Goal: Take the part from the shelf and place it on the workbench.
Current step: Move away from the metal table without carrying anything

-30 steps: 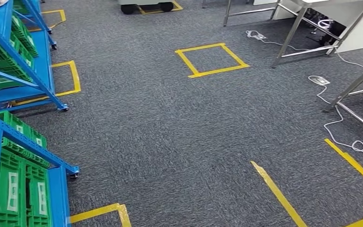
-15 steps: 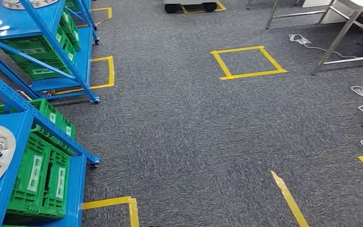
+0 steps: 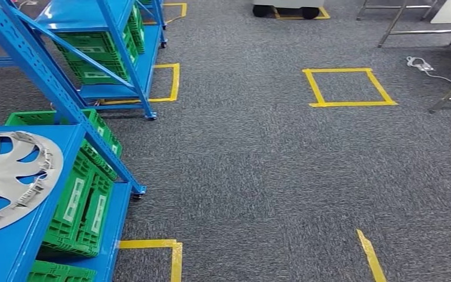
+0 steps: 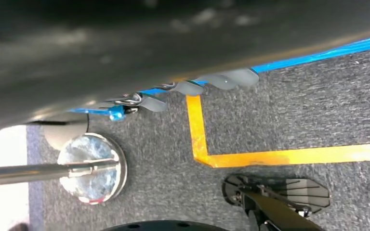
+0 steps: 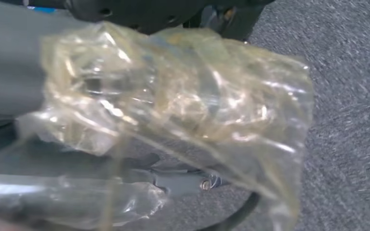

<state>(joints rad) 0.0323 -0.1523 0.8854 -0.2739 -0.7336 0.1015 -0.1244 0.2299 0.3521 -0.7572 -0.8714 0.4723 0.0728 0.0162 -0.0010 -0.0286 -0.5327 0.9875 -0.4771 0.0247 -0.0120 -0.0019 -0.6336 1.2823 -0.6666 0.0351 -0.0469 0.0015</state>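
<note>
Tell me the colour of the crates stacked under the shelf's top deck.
Green: the slatted plastic crates in the blue metal shelf, clearest in the head view.

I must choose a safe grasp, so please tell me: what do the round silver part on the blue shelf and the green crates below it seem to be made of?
The round silver part looks like moulded plastic with a matte silver paint, judging by its thin curved spokes and clip tabs at the rim; metal cannot be excluded. The green crates look like rigid plastic, with ribbed lattice walls and an even colour. The blue shelf looks like painted steel, glossy.
</note>
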